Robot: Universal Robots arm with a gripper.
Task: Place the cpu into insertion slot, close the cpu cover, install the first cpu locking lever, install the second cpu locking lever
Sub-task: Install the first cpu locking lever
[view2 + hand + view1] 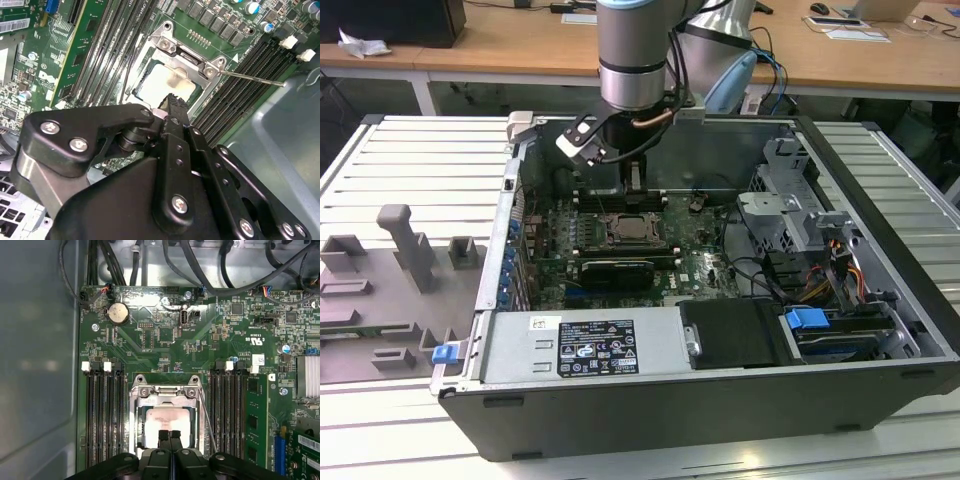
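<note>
Fingers (164, 436) pressed together, empty | above cpu (165, 417) | cpu cover (165, 392) down over it

Exterior view: raised, angled down into the open computer case (720, 430). Both wrist views: close above, sharing the insertion slot (167, 421) (167, 82).

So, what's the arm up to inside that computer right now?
Status: fingers shut, tips over the cpu. The cpu sits in the insertion slot, cpu cover down over it. One locking lever angled out sideways.
</note>
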